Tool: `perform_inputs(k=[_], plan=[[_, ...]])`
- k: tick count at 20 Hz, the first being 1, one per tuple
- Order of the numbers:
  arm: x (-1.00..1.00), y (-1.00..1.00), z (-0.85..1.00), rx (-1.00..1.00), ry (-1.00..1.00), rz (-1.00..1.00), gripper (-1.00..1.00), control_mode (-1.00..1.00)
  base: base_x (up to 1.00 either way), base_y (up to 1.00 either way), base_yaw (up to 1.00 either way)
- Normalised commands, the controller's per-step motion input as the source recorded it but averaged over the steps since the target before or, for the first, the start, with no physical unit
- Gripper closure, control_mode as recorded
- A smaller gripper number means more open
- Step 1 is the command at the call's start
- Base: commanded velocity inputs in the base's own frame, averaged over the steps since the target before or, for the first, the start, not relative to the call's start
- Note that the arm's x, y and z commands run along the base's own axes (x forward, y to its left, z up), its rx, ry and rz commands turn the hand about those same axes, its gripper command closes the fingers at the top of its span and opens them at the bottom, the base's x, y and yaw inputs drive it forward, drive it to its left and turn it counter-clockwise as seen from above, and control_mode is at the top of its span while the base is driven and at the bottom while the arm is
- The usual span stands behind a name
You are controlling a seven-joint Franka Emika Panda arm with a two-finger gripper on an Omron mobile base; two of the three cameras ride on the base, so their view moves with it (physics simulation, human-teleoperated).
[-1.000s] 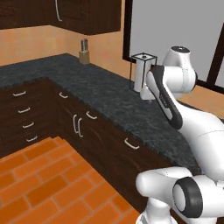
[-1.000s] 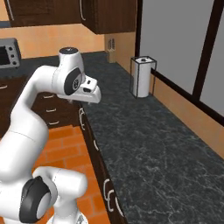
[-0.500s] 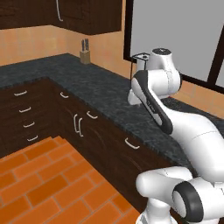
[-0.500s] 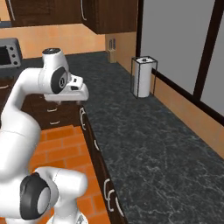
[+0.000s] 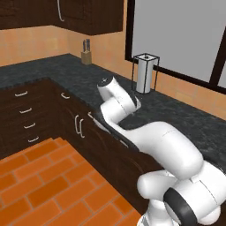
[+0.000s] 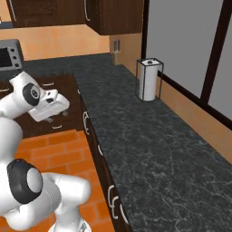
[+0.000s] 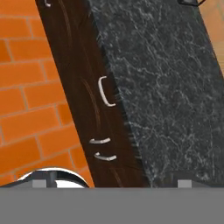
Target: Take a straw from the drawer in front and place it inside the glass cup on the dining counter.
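In the hand view the drawer (image 7: 92,89) is a dark brown front with one curved silver handle (image 7: 105,91), and it is shut. It sits just under the edge of the black speckled granite counter (image 7: 166,87). My gripper (image 6: 62,105) hangs out in front of the cabinets above the brick floor, looking down along the cabinet face. Its fingertips (image 7: 39,183) barely show at the bottom of the hand view, set wide apart with nothing between them. The straw is hidden. The glass cup and the dining counter are out of view.
A paper towel holder (image 5: 145,73) stands on the granite by the window, a knife block (image 5: 85,56) further back. Two cabinet door handles (image 7: 101,148) lie below the drawer. Narrow stacked drawers (image 5: 26,114) fill the left corner, a microwave (image 6: 10,54) beyond. Orange brick floor (image 5: 39,176) lies open.
The arm has swung from above the counter down and out in front of the cabinets, and the hand now sits lower, over the floor.
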Motion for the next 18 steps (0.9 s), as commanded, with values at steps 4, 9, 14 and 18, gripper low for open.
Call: perform_inputs(k=[4, 9, 14, 18], plan=[[0.45, 0.49, -0.63, -0.36, 0.10, -0.05, -1.00, -1.00, 0.00, 0.00, 0.00], [0.44, 0.18, -0.59, -0.32, 0.08, -0.09, -1.00, -1.00, 0.00, 0.00, 0.00], [0.42, 0.00, -0.61, -0.28, 0.09, -0.14, -1.00, -1.00, 0.00, 0.00, 0.00], [0.07, -0.03, -0.79, -0.26, 0.09, -0.14, -1.00, -1.00, 0.00, 0.00, 0.00]])
